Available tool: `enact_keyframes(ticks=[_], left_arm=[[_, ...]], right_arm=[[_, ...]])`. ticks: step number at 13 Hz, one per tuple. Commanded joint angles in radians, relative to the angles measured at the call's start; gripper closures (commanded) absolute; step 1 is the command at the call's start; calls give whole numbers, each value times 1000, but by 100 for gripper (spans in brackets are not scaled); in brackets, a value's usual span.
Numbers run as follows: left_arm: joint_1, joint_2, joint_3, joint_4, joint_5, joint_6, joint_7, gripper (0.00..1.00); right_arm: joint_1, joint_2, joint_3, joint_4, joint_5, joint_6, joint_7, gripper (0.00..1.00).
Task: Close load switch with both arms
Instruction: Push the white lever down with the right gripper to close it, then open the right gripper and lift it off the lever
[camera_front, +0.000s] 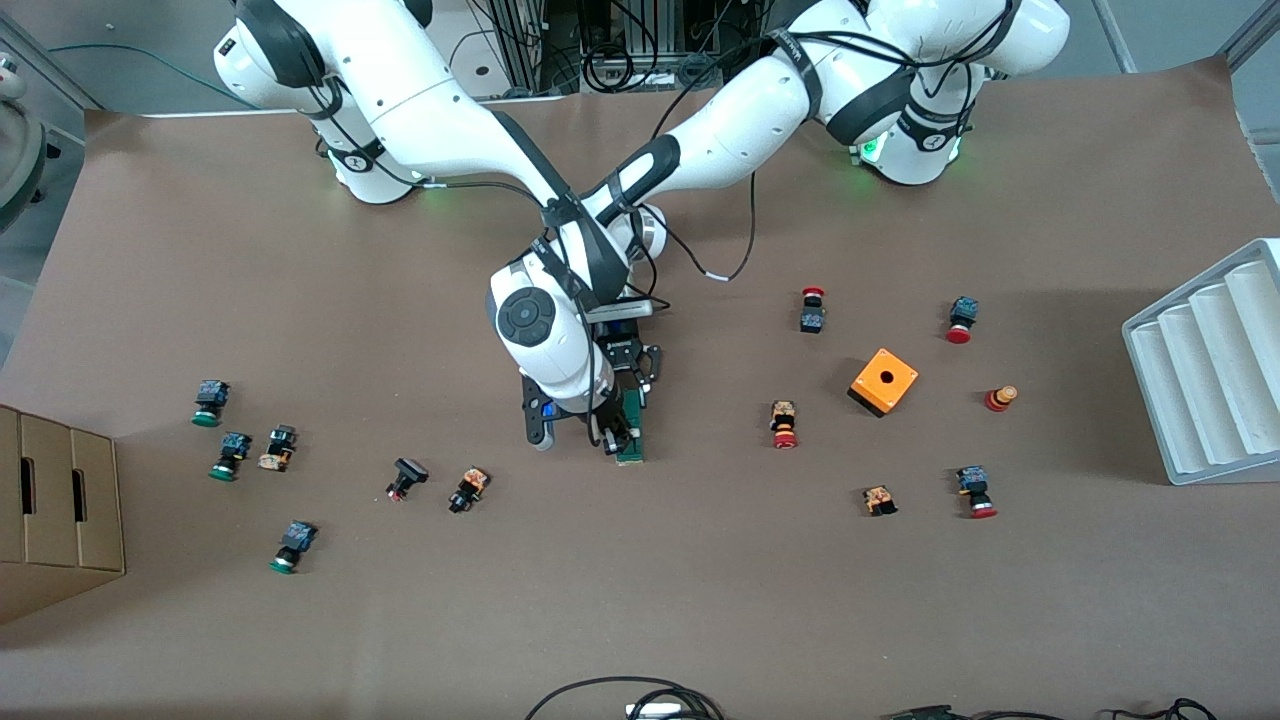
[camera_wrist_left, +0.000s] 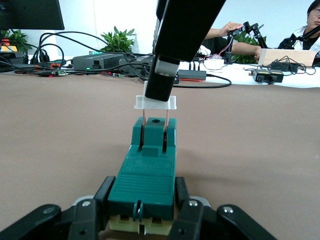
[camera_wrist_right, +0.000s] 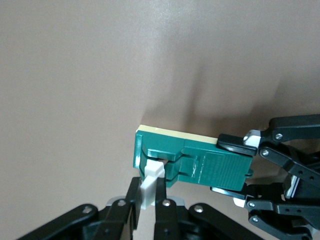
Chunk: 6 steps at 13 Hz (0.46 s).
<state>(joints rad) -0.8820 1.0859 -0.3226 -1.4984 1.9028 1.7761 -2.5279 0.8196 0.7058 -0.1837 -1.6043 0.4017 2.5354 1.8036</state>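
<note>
While both arms are meeting over the middle of the table, the load switch (camera_front: 632, 432) is lying flat on the brown table (camera_front: 700, 600), roughly at the centre, long axis running 12 to 6 o'clock in the front view. Left gripper (camera_wrist_left: 142, 212) is clamping narrow on the green body at the end away from the tab, fingers (camera_wrist_left: 92, 215) pressing both long sides. Right gripper (camera_wrist_right: 146, 200) is pinching narrow on the small white tab (camera_wrist_right: 149, 182) at the switch's end nearer the front camera; the tab is standing up out of the green body on two thin metal pins. Front view is mostly blocked by the right arm's wrist there, so the tab end is probably the one at 6 o'clock. Orange box (camera_front: 884, 381) with a hole is sitting at about 3 o'clock from the switch, well apart, toward the left arm's end. Small red- and green-capped push-buttons are lying scattered on both ends of the table. Grey tray (camera_front: 1215, 370) is sitting at the left arm's edge, cardboard box (camera_front: 55, 510) at the right arm's edge.
</note>
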Motion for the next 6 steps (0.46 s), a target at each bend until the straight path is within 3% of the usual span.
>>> enact_keyframes(ticks=[1,6], left_arm=[[-3,26,-10,33,4,-6,-5,46],[-3,26,-10,32,4,-6,-5,46]], right_arm=[[-30,129,-2,132,23,59,-23,84],[-51,187,0,196,23,59,-24,83]])
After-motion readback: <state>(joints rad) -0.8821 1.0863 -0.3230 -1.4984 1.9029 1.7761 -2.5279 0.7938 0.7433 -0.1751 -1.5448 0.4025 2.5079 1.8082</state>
